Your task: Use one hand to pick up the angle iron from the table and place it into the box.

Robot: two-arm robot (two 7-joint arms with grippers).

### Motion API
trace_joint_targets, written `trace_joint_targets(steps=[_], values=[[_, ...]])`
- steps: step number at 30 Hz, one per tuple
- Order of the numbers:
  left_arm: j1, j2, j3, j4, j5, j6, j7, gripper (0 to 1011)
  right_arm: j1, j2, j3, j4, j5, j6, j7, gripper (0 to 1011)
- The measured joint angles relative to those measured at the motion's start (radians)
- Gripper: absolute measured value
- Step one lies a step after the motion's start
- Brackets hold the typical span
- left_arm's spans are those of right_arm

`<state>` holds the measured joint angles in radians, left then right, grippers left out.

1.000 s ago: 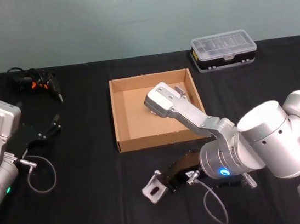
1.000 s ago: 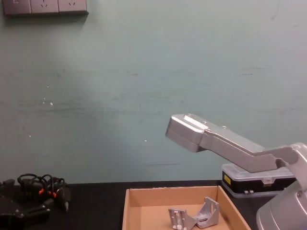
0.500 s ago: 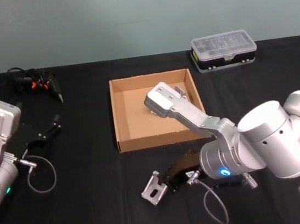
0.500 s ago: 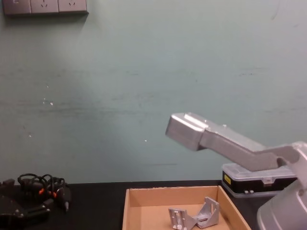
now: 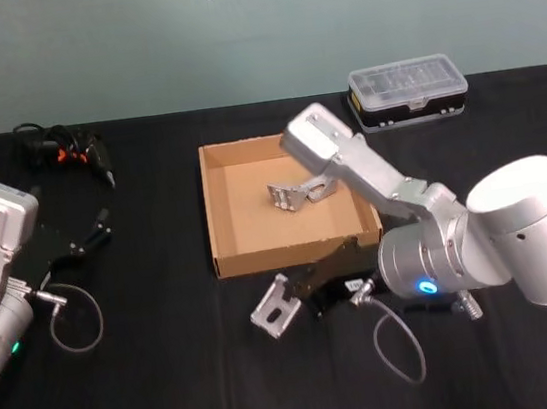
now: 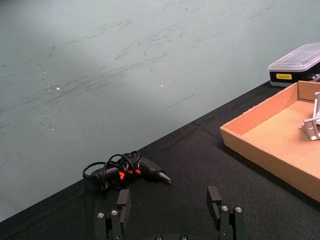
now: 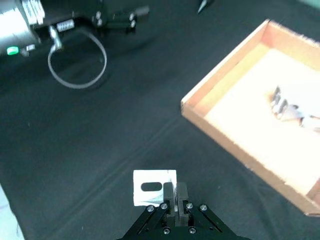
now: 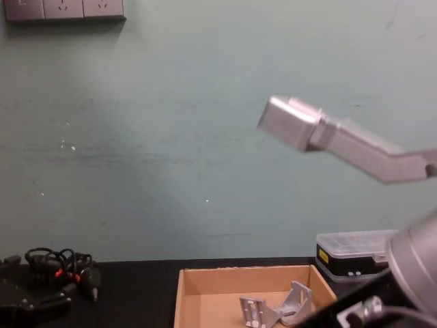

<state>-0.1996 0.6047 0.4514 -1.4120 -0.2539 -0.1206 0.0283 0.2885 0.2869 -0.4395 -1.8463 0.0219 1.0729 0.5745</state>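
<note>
Bracket pinched between right fingers.

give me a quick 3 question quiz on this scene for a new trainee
1. True or false: the right hand is shut on an angle iron.
2. Where does the other angle iron lie? A) on the black table B) inside the cardboard box C) on the clear-lidded case
3. Fill in: the left hand sits over the table with its fingers ____.

Key: 1 true; 2 B; 3 open.
</note>
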Motion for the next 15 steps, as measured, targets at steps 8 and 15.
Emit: trace_joint_targets(steps=[8,15], values=[[0.0,0.0,0.0,0.0,0.0,0.0,0.0,1000,0.008,-0.035,0.043,0.015,0.012,-0.053,-0.031,42],[0.0,0.0,0.0,0.0,0.0,0.0,0.0,1000,0.038,-0.063,0.064,0.09,0.024,-0.143,-0.063,42]])
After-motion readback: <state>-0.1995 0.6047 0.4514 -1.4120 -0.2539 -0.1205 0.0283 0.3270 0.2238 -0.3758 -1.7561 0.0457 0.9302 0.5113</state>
